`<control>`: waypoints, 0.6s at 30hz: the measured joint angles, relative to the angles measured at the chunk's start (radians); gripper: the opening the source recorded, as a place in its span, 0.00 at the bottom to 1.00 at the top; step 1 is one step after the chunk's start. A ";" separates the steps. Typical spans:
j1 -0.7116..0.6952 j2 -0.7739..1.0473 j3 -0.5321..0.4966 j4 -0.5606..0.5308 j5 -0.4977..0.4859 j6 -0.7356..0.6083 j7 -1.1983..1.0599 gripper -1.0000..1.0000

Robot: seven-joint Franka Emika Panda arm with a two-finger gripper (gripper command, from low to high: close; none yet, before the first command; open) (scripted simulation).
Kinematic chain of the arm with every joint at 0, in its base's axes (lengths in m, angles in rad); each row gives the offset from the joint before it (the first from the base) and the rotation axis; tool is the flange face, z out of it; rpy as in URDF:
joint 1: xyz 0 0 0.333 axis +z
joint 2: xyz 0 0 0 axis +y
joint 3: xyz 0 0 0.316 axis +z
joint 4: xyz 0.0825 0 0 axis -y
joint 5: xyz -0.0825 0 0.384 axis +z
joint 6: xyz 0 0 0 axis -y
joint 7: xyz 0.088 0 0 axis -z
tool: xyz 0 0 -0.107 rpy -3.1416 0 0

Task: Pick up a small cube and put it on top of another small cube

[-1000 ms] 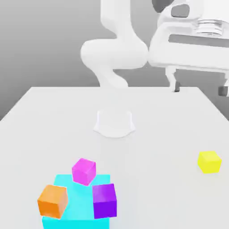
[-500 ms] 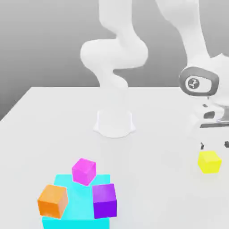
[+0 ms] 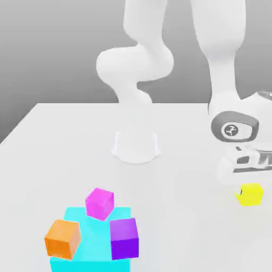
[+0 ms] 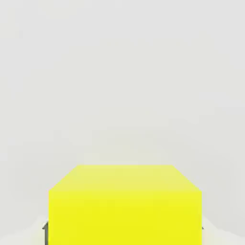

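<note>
The small cube [image 3: 249, 195] is bright yellow and sits on the white table at the exterior view's right. My gripper [image 3: 247, 186] has come straight down over it, with the white hand just above the cube's top. In the hand view the yellow cube [image 4: 124, 206] is close up, and a dark fingertip [image 4: 45, 230] presses against each of its sides. The gripper is shut on this cube, which still rests on the table.
At the front of the exterior view's left, a cyan block [image 3: 90, 228] carries a magenta cube [image 3: 99, 203], an orange cube [image 3: 62, 239] and a purple cube [image 3: 124, 238]. The arm's round base [image 3: 136, 146] stands at the table's middle back.
The hand dropped from high at the back right down onto the yellow cube, and its fingers went from open to shut against the cube's sides. The other cubes stayed put.
</note>
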 joint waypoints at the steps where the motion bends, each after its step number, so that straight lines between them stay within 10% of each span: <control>1: -0.019 -0.015 0.024 -0.005 0.024 -0.010 -0.018 0.00; 10: -0.204 -0.212 0.267 -0.065 0.344 -0.127 -0.257 0.00; 18: -0.579 -0.424 0.067 -0.060 0.501 -0.342 -0.239 0.00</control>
